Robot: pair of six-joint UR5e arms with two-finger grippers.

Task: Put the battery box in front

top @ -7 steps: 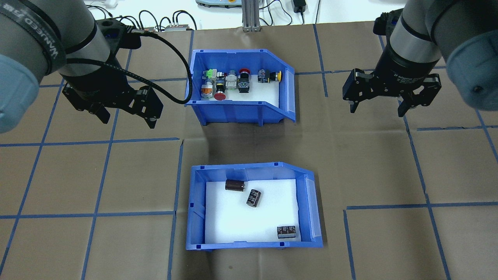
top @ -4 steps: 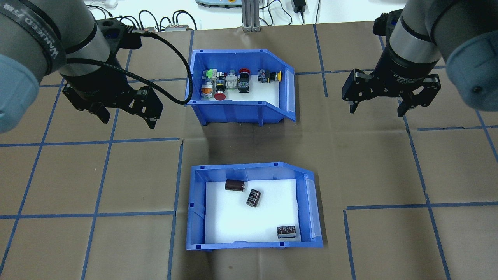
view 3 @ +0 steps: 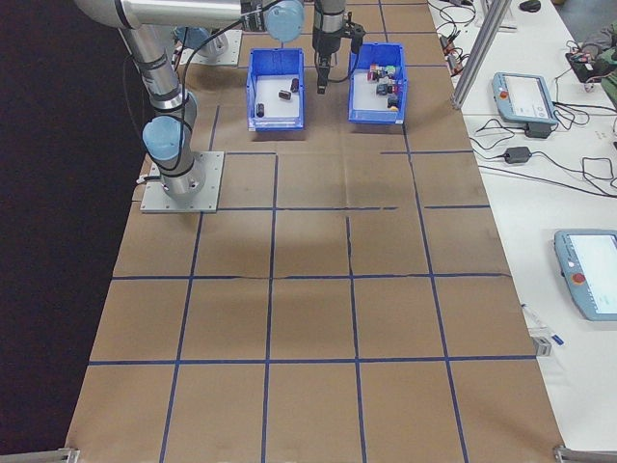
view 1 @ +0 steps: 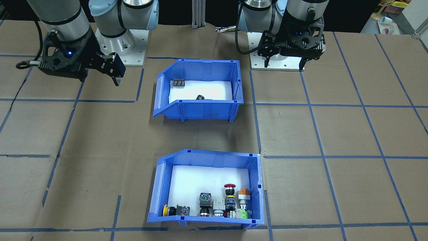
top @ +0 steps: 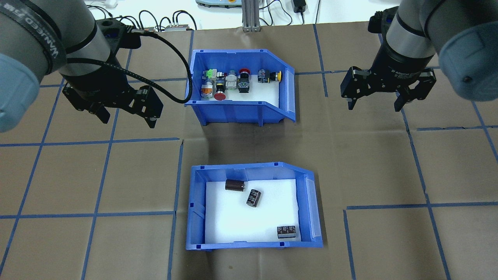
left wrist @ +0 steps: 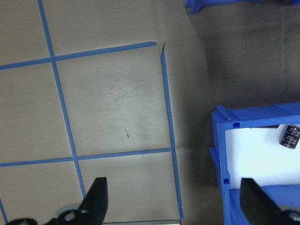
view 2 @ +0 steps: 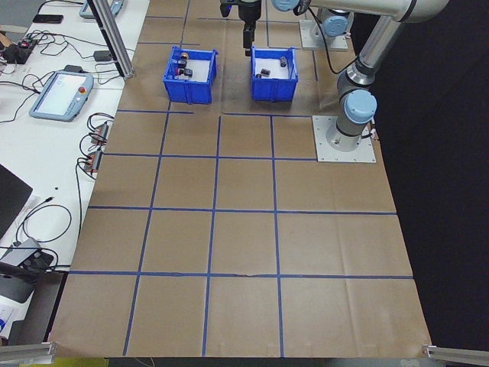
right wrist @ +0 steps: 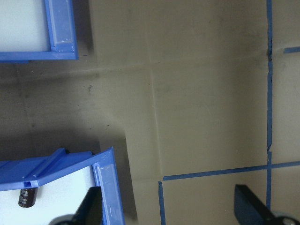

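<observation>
Two tools spread open, empty | battery box (top: 253,243) robot-side of button bin (top: 239,111), between both arms | left tool (top: 126,116) slightly nearer than right tool (top: 373,105).

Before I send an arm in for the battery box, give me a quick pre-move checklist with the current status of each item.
1. Left end effector open and empty: ok.
2. Right end effector open and empty: ok.
3. Battery box free of both arms, sitting flat on the table: ok.
4. Three battery parts lying loose inside the box, none on its rim: ok.
5. Battery box already in front: not ok; the button bin holds the far spot, and it sits on the robot's side.
6. Grip quality on the box wall: cannot tell.
</observation>
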